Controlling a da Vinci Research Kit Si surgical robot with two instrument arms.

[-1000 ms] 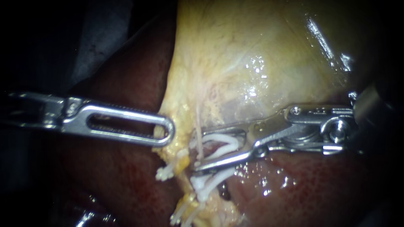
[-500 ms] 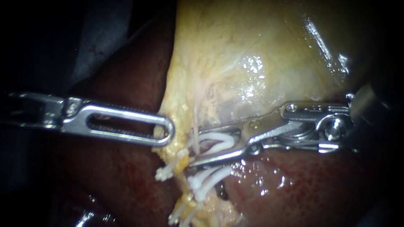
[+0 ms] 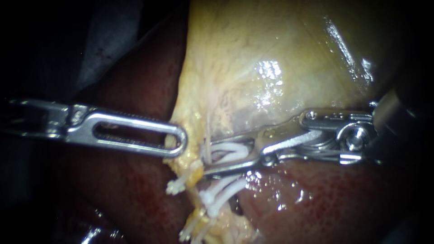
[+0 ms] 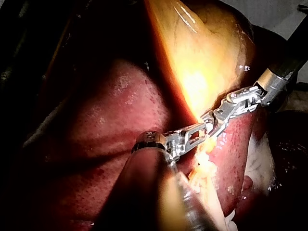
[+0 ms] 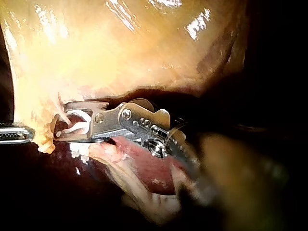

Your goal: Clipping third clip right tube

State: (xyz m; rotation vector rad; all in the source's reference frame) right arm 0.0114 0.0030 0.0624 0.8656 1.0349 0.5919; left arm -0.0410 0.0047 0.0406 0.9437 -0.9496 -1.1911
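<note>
Where it shows past the yellow sac, liver (image 3: 135,190): dark red, wet and mottled. It fills the field below and to the left of the gallbladder and lies under both instruments.
gallbladder (image 3: 271,58): pale yellow and glistening. It comes down from the top of the endoscope view and narrows to a ragged, fatty edge between the two instruments.
right instrument (image 3: 210,156): the shaft comes in from the right, and the hinge lies over the border of gallbladder and liver. The jaws stand at a narrow gap, one above and one below, and both bear on a white clip seated between them. The right wrist view (image 5: 72,124) agrees.
left instrument (image 3: 181,140): the shaft comes in from the left. Its long windowed jaws lie flat together, closed on the gallbladder's lower edge, with yellow tissue showing through the window at the tip. The left wrist view (image 4: 196,133) shows the same hold on the fatty fringe.
tube (image 3: 207,147): a thin pale strand running down from the gallbladder's narrow end, just right of the left instrument's tip. It passes between the right instrument's jaws, inside the held clip.
held clip (image 3: 230,148): white, its legs lying along the jaws on either side of the tube.
lower clips (image 3: 217,196): a white cluster just beneath the lower jaw.
side clip (image 3: 177,185): white, on the fatty edge below the left instrument's tip.
bottom clips (image 3: 194,230): white and tangled; I cannot tell how many.
</note>
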